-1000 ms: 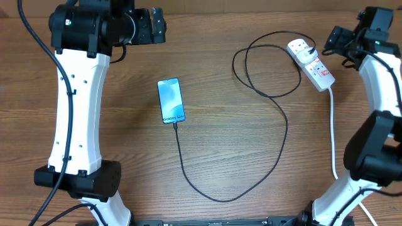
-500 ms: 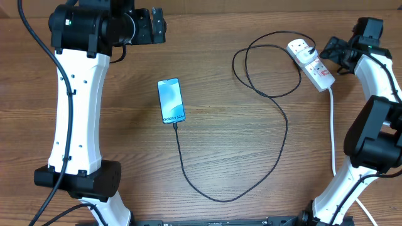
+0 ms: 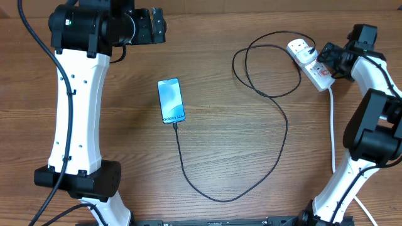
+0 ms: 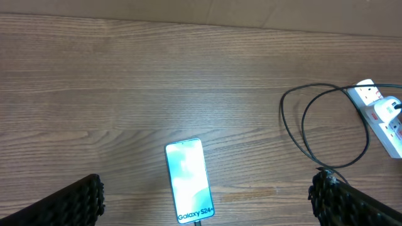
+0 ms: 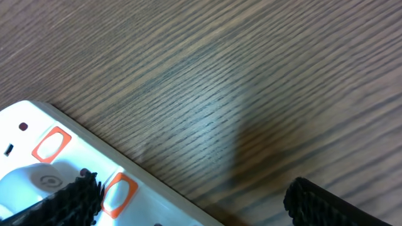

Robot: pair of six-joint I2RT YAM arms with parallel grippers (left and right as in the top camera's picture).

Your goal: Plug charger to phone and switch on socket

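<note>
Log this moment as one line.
charger tip at phone | right gripper open over socket red switches | left gripper open, holding nothing

On my right wrist feed I see the white socket [image 5: 78, 157] lying at lower left on the wooden desk [image 5: 251, 75], with two red switches [image 5: 51, 144] showing. The right end effector [image 5: 201, 204] has its fingers [image 5: 72, 201] spread wide: one overlaps the socket, the other sits over bare desk.

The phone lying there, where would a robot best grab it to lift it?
Pinch the phone across its two long edges, from straight above, toward the far half. It lies flat, screen up, so only the thin sides offer grip, and the charger cable leaves its near end.
</note>
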